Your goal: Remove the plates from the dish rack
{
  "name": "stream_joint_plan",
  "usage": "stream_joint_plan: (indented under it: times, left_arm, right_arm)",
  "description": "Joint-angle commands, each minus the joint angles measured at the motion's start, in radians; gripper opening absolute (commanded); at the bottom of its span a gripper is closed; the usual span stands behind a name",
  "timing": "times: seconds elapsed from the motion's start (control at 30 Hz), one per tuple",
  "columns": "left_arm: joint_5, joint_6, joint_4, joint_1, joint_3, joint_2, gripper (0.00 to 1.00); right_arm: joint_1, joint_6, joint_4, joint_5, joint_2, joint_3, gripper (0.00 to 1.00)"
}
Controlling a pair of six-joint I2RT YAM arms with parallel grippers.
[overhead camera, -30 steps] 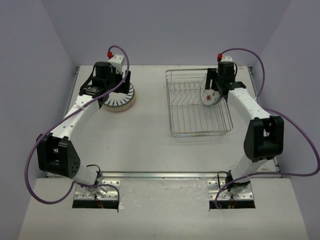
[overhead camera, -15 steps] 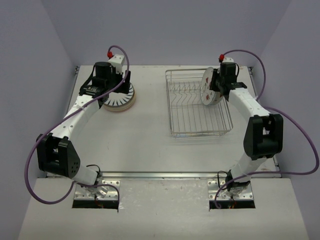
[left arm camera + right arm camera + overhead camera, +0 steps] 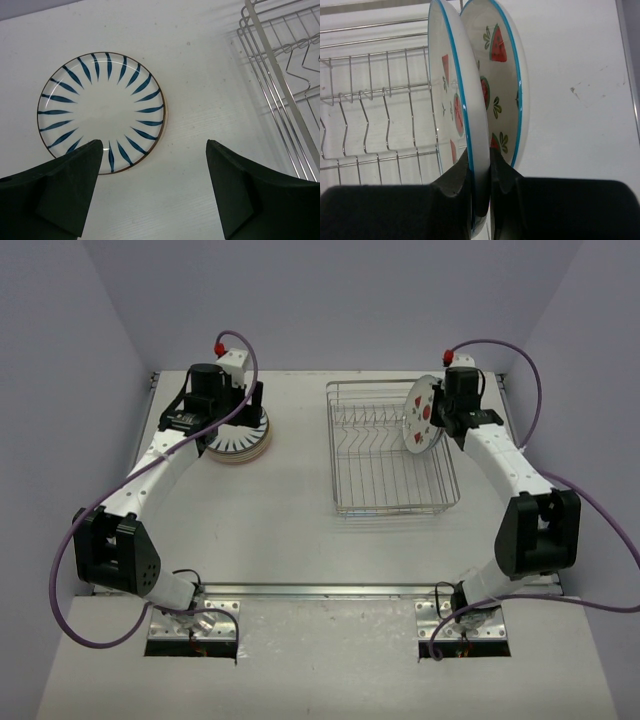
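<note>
The silver wire dish rack stands right of the table's middle. Two white plates with red-and-green fruit marks stand upright at its right end. My right gripper is shut on the rim of the left plate. The second plate stands just behind it. In the top view this gripper is at the fruit plate. A plate with dark-blue radial stripes tops a stack of plates at the far left. My left gripper hangs open and empty above that stack's edge, and also shows in the top view.
The rack's left and middle slots hold no plates. The rack's left side lies right of the left gripper. Grey walls enclose the table on three sides. Purple cables loop beside both arms.
</note>
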Motion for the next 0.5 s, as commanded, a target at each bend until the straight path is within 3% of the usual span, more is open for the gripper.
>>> stream_joint_plan:
  times: [0.0, 0.07, 0.17, 0.27, 0.3, 0.4, 0.47]
  left_arm:
    - [0.012, -0.030, 0.026, -0.005, 0.021, -0.017, 0.92]
    - [0.011, -0.036, 0.024, -0.005, 0.030, -0.017, 0.99]
    - [0.024, -0.045, 0.018, -0.004, 0.045, -0.020, 1.00]
    - [0.125, -0.072, 0.014, 0.014, 0.062, -0.030, 1.00]
    - [0.193, -0.094, 0.016, 0.033, 0.063, -0.035, 1.00]
    - [0.625, -0.209, 0.082, 0.129, 0.040, -0.048, 0.99]
    - [0.748, -0.267, 0.136, 0.152, 0.028, -0.054, 0.97]
  right_arm:
    - [-0.003, -0.051, 0.183, 0.024, -0.096, 0.091, 0.00]
    - [-0.003, -0.070, 0.198, 0.029, -0.102, 0.118, 0.00]
    - [-0.002, -0.095, 0.205, 0.022, -0.115, 0.157, 0.00]
    - [-0.002, -0.075, 0.196, -0.068, -0.155, 0.173, 0.00]
    - [-0.002, -0.069, 0.187, -0.110, -0.169, 0.177, 0.00]
    - [-0.002, 0.025, 0.108, -0.297, -0.206, 0.205, 0.00]
    - [-0.003, 0.075, 0.077, -0.449, -0.220, 0.217, 0.00]
